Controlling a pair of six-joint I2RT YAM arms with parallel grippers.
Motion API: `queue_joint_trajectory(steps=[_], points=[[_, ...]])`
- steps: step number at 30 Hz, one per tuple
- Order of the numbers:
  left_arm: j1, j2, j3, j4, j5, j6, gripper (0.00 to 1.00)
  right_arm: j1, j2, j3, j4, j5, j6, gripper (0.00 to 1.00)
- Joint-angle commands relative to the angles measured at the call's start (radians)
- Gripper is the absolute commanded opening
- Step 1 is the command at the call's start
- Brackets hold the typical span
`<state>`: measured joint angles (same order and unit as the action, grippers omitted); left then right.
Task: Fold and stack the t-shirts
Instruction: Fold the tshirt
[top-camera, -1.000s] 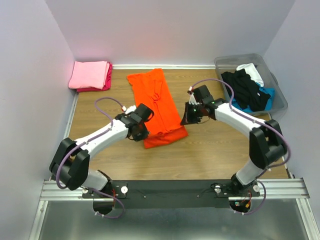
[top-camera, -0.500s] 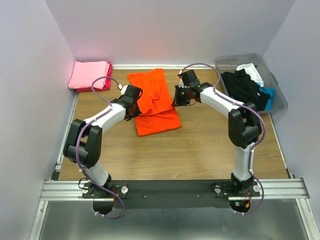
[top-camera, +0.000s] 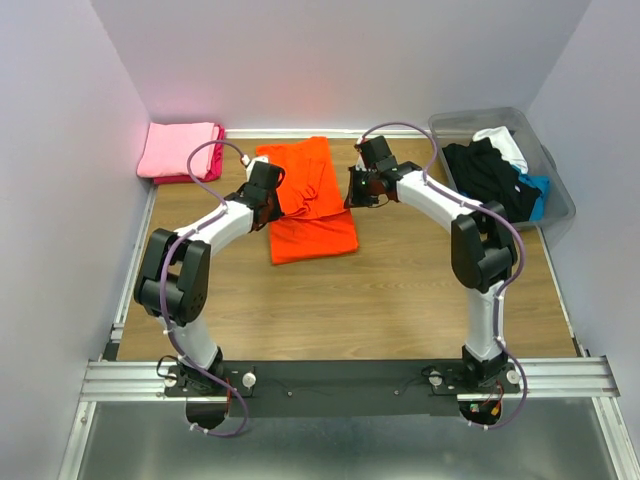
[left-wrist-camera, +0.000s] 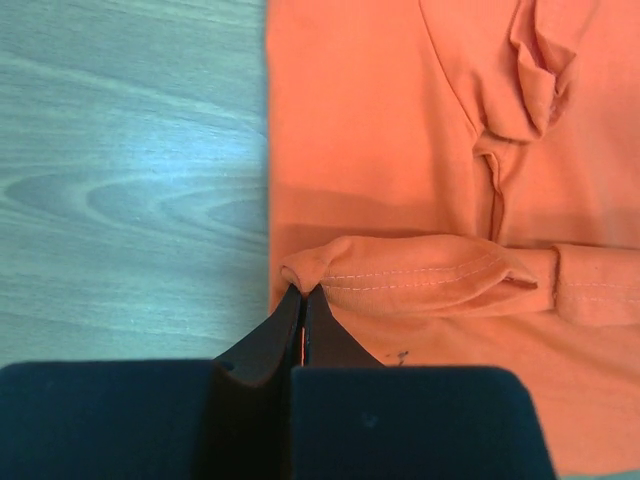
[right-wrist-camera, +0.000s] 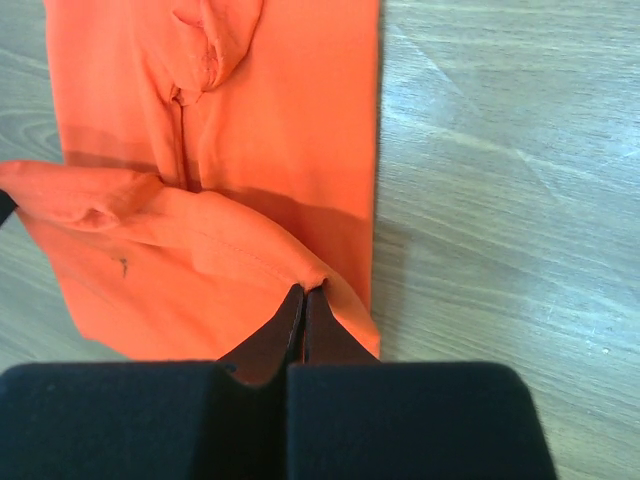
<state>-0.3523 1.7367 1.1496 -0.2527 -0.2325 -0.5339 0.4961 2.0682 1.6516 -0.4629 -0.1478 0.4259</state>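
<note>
A bright orange t-shirt (top-camera: 310, 205) lies lengthwise on the wooden table, its near end folded up over its middle. My left gripper (top-camera: 272, 195) is shut on the hem at the shirt's left edge (left-wrist-camera: 305, 272). My right gripper (top-camera: 352, 193) is shut on the hem at the right edge (right-wrist-camera: 310, 283). Both hold the hem above the shirt's body. A folded light pink t-shirt (top-camera: 178, 149) lies on a magenta one (top-camera: 214, 162) at the far left corner. Black (top-camera: 490, 180), white (top-camera: 503, 143) and blue (top-camera: 535, 190) shirts lie in the bin.
A translucent grey plastic bin (top-camera: 560, 200) stands at the far right against the wall. Walls close the table (top-camera: 400, 290) on the left, back and right. Both arms reach far out over the table.
Both grippers have carried the orange shirt's near hem away from me, toward the back wall. The fold has deepened and the shirt now looks shorter.
</note>
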Motion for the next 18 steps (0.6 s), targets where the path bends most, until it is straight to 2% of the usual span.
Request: queue_joint_trajectory(steps=[1, 18], points=[[0.027, 0.017, 0.004, 0.039, -0.028, 0.008, 0.00, -0.004, 0.026, 0.030, 0.015, 0.037, -0.016, 0.01], [0.052, 0.142, 0.033, 0.112, 0.022, 0.005, 0.00, -0.004, 0.102, 0.019, 0.109, 0.057, -0.036, 0.01]])
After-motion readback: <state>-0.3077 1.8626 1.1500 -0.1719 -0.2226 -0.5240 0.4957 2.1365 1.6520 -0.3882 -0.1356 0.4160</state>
